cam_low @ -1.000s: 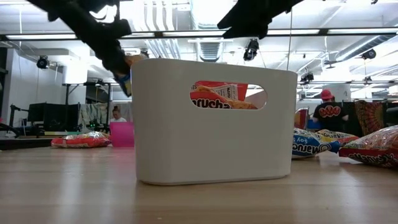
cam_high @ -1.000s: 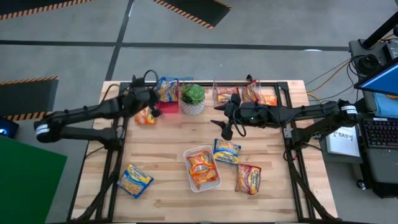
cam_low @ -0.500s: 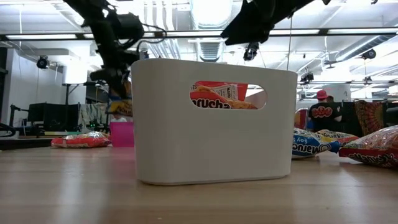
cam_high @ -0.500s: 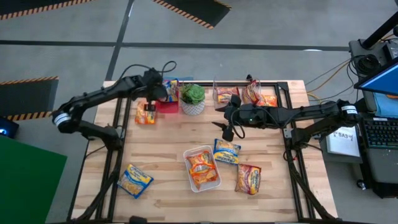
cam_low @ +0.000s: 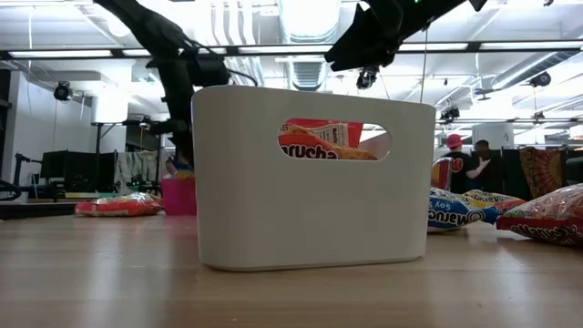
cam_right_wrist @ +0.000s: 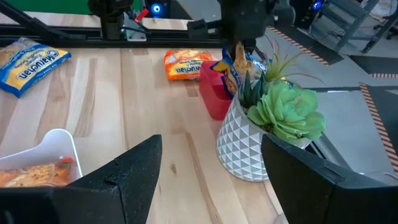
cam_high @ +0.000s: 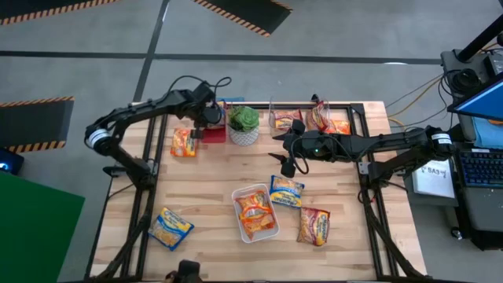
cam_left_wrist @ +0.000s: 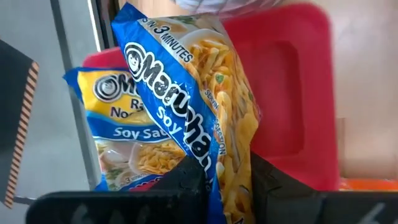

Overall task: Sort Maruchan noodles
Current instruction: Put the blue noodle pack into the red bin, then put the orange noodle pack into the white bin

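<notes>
Blue-edged noodle packet clamped between the left gripper's fingers, hanging over the red bin at the table's far edge; a second blue packet already stands in that bin. Left gripper sits just beside the potted plant. An orange packet lies on the table next to the bin. White bin mid-table holds orange packets; loose ones lie around it: blue, red, another blue nearer the left front corner. Right gripper hovers mid-table, fingers spread wide, holding nothing.
</notes>
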Robot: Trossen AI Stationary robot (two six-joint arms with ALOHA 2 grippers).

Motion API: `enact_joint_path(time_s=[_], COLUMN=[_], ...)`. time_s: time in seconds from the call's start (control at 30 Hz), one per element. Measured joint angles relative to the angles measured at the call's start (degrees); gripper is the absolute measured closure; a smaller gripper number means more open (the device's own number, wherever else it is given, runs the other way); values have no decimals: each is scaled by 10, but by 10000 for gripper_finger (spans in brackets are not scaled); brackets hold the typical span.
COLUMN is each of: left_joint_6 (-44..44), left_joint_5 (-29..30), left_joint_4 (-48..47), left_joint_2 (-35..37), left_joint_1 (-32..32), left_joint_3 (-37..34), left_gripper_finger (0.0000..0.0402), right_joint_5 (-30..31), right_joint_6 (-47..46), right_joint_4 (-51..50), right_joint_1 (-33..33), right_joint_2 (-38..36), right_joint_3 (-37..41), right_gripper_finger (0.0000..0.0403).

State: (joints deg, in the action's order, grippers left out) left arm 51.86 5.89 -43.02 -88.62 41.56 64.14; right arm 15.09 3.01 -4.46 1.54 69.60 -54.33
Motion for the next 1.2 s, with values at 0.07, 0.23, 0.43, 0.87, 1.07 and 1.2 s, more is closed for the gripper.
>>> enact_joint_path(time_s=[0.07,0.23,0.43,0.87,1.07,1.2], left_joint_6=[-7,-11,1,-9,-19,-77], left_joint_5=[3,47,95,187,172,172], left_joint_4=[10,42,62,55,54,31], left_joint_2=[-11,-34,-54,-39,-11,23], left_joint_1=[1,1,1,-6,-14,-26], left_joint_3=[0,0,0,0,0,0], left_gripper_finger=[362,349,316,227,221,221], right_joint_5=[0,0,0,0,0,0], right_joint_6=[0,-3,-6,-10,-11,-13], right_joint_4=[0,4,4,4,4,3], right_joint_1=[0,0,0,0,0,0], right_joint_2=[0,0,0,0,0,0], right_joint_3=[0,0,0,0,0,0], right_gripper_finger=[141,142,135,138,138,138])
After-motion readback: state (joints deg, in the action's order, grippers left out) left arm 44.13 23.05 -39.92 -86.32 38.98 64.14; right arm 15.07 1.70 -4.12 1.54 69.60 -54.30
